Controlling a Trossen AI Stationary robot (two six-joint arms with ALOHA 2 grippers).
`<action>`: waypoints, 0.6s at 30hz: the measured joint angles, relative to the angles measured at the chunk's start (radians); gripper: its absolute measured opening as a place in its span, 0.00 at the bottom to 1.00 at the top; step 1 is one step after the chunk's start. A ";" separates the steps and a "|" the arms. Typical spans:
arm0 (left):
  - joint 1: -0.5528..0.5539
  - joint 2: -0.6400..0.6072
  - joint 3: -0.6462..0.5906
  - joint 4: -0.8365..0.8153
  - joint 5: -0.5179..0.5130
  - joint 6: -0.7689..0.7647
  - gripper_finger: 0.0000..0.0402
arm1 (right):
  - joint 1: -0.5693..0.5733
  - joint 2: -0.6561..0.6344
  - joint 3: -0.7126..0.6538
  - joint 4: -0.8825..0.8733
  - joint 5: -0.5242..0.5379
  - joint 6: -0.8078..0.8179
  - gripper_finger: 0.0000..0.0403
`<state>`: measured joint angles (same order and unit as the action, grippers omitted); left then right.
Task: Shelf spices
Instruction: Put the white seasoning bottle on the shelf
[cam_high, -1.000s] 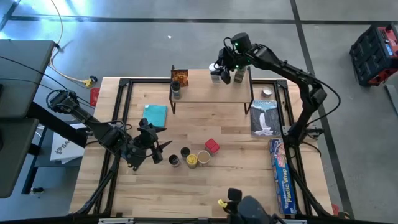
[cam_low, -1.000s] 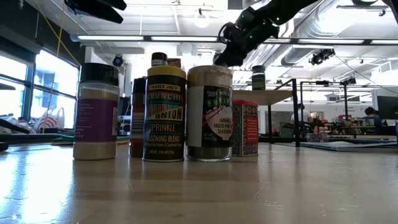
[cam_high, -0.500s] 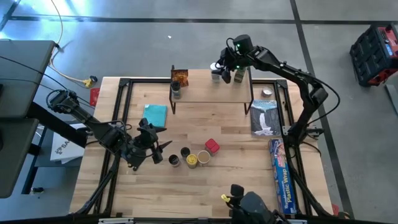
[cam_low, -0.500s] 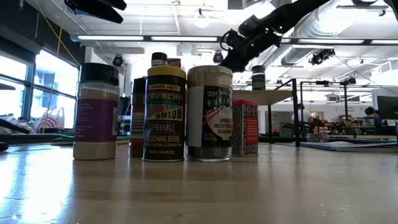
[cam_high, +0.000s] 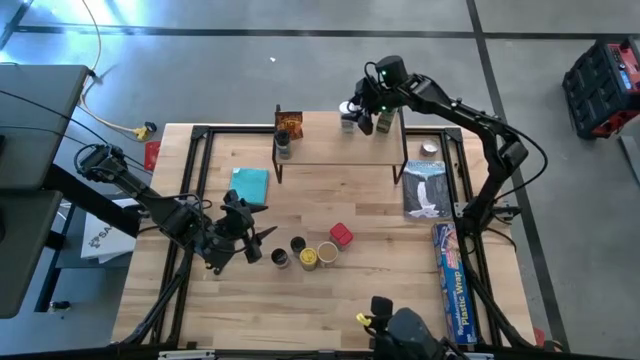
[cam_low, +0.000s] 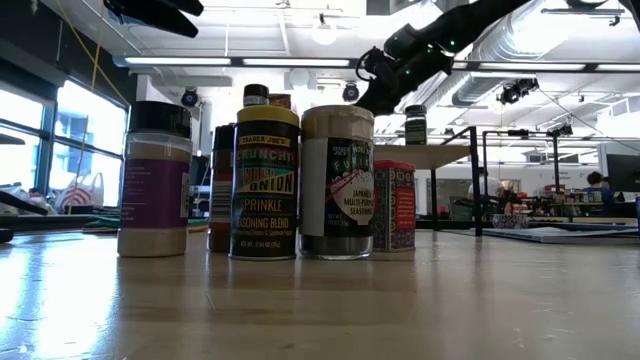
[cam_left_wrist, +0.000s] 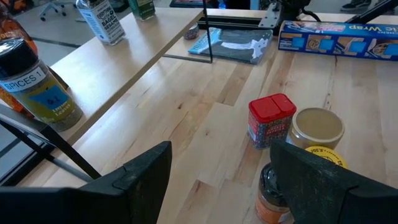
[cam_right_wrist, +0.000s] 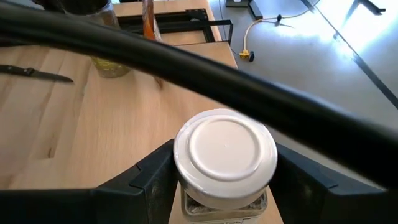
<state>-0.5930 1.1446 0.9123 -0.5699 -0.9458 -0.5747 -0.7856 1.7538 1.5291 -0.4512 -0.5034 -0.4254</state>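
Straddling the white-lidded jar (cam_right_wrist: 225, 152) with the right claw (cam_right_wrist: 224, 183), one finger close on each side of the lid. Cannot tell whether pinching the jar or standing just clear of it. Standing upright on the shelf (cam_right_wrist: 62, 124), directly under the claw, long axis vertical, lid pointing up into the wrist.

Judged from the look: small, rigid, fairly light, with a smooth round wall that could slip or twist in a loose grip. Best taken across the body just under the lid, fingers on opposite sides. Tall for its base, so likely to topple if nudged sideways, and glass may break if knocked off the board's edge.

Just beside the right claw, a dark jar (cam_high: 383, 122), upright too and close enough to be bumped. Farther along the board, well apart from the claw, another jar (cam_high: 283, 145) and an orange packet (cam_high: 289, 122) behind it.

Well above the table, far from the shelf, hovering with the left claw (cam_left_wrist: 217, 180) spread wide and empty. Just ahead of its fingers, a red tin (cam_left_wrist: 271, 118) and a tan-lidded jar (cam_left_wrist: 317, 126), both upright, touching or nearly so, waiting to be shelved.
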 joint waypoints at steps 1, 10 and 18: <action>0.000 0.000 0.000 0.000 0.000 0.000 0.66 | 0.000 0.000 0.004 -0.004 0.003 -0.001 0.53; 0.000 0.000 0.000 0.000 0.002 0.000 0.66 | 0.000 0.000 0.041 -0.072 0.031 -0.025 0.61; 0.000 0.000 0.000 -0.001 0.002 0.000 0.66 | 0.001 -0.010 0.041 -0.104 0.087 -0.038 0.66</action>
<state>-0.5930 1.1442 0.9123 -0.5705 -0.9440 -0.5751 -0.7850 1.7435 1.5696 -0.5550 -0.4161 -0.4636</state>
